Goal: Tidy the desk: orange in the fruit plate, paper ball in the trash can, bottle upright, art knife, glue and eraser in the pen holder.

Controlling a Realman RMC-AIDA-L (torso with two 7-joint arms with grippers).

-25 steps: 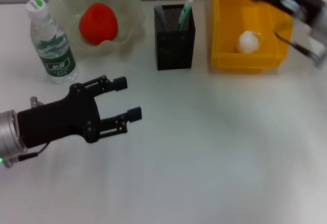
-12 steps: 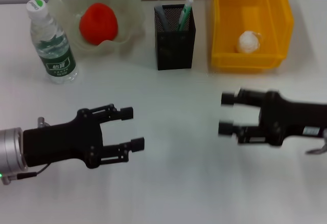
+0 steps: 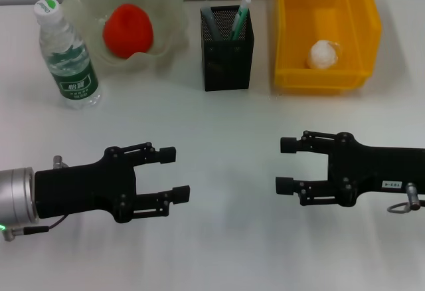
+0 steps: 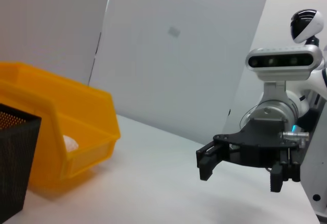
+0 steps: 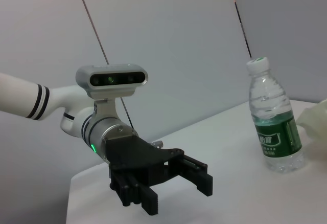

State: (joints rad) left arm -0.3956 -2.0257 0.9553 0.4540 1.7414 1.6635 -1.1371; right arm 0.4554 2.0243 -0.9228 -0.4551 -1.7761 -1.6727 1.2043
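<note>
From the head view we see the orange (image 3: 127,30) lying in the fruit plate (image 3: 166,2) at the far left of the tabletop (image 3: 226,238), and the bottle (image 3: 66,55) standing upright just beside that plate, cap up. The pen holder (image 3: 227,58) stands between the plate and the trash can (image 3: 292,45); two slim items poke out of its top, but we cannot tell what they are. The paper ball (image 3: 323,53) sits inside the trash can. Nearer to us, the left gripper (image 3: 171,173) and the right gripper (image 3: 285,165) point at each other over bare tabletop — both with fingers spread wide and nothing held between them.

In the left wrist view we see the right gripper (image 4: 240,172) across the tabletop, fingers apart and empty, with the trash can (image 4: 76,127) and a corner of the pen holder (image 4: 15,157) off to one side; a bit of white shows inside the can.

In the right wrist view we see the left gripper (image 5: 176,191), fingers parted and empty, and the bottle (image 5: 273,127) upright — well apart from it.
</note>
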